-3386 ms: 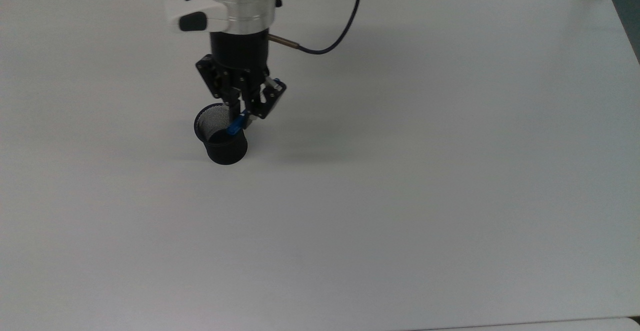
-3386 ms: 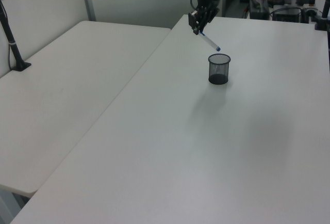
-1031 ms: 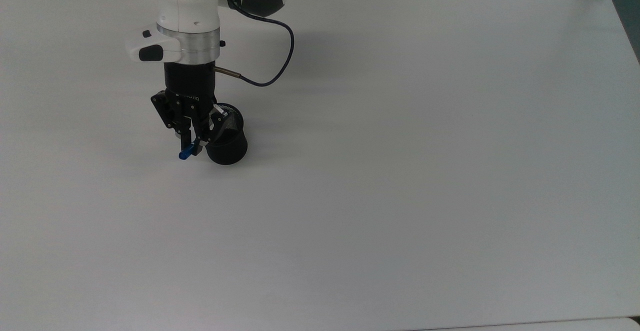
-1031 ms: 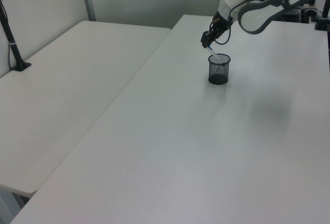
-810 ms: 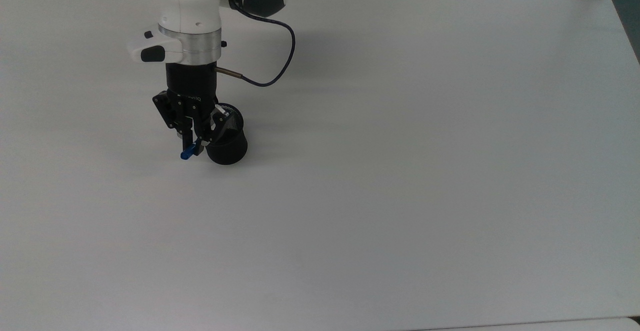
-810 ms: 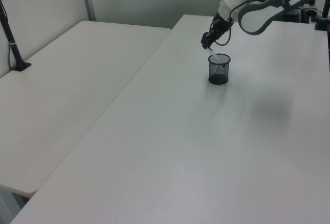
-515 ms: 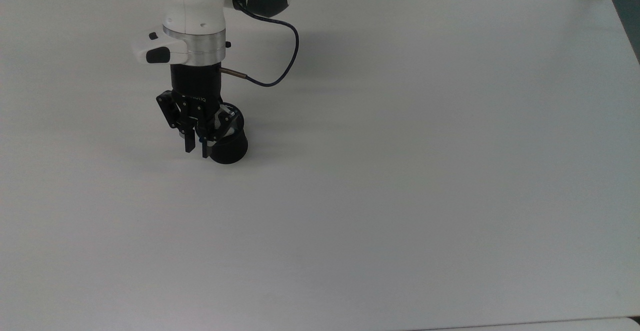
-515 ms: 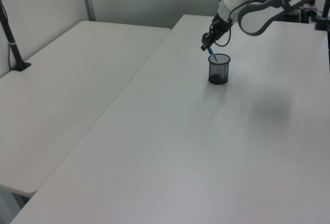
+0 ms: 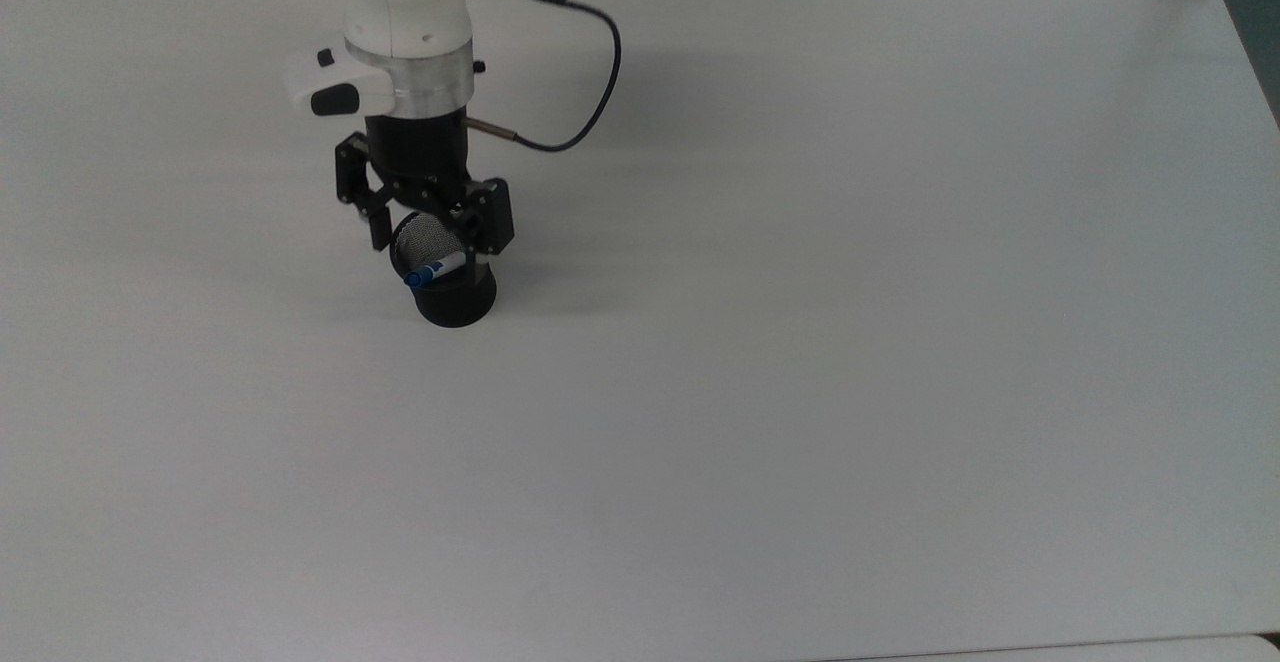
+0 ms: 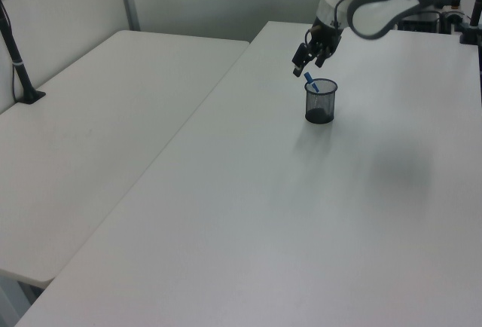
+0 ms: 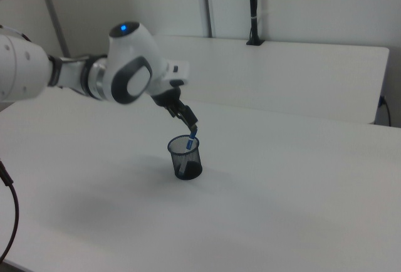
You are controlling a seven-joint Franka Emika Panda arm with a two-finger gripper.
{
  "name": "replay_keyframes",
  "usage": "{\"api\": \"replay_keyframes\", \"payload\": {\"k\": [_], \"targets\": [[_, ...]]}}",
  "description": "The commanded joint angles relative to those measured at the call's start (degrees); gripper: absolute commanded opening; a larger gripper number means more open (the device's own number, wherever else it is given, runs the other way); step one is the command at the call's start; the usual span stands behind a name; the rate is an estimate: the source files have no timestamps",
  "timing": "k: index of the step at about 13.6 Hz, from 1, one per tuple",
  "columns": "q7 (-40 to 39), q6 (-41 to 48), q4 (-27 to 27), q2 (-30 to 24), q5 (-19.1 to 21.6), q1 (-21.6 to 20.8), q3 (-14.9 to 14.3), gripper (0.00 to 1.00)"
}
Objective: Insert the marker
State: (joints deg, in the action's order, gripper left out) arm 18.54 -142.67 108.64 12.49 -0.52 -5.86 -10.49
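Above the cup's rim hangs the black two-finger gripper [image 9: 428, 229], its fingers spread apart and holding nothing. Just below it, the slim white-barrelled marker with a blue cap [image 9: 432, 270] stands tilted inside the black mesh cup [image 9: 455, 304], its blue end leaning against the rim and poking slightly above it in the left view. That cup stands upright on the wide white table [image 9: 800, 342].
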Motion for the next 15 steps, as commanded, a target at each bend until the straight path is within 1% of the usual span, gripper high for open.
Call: {"api": "replay_keyframes", "payload": {"k": [1, 3, 5, 7, 9, 11, 13, 14, 15], "targets": [[0.27, 21.58, -9.12, -2.21, 5.51, -1.52, -0.23, 1.0], [-1.65, 32.06, -12.83, -2.21, 7.98, -1.7, -0.14, 1.0], [-4.03, 39.02, -14.86, -3.34, 8.26, -3.27, -0.23, 1.0], [-8.33, 41.24, -14.86, -6.42, 8.17, -2.85, -0.49, 1.0], [-12.11, 43.35, -15.3, -7.48, 8.17, -2.41, -1.19, 1.0], [-15.36, 45.28, -15.21, -9.93, 8.08, -0.39, -1.2, 1.0], [-16.25, 48.27, -15.21, -11.08, 6.6, -0.29, -1.11, 1.0], [-16.78, 48.71, -15.21, -11.35, 4.93, -0.21, -1.11, 1.0], [-18.96, 48.54, -15.3, -11.61, 3.61, -0.12, -1.28, 1.0]]}}
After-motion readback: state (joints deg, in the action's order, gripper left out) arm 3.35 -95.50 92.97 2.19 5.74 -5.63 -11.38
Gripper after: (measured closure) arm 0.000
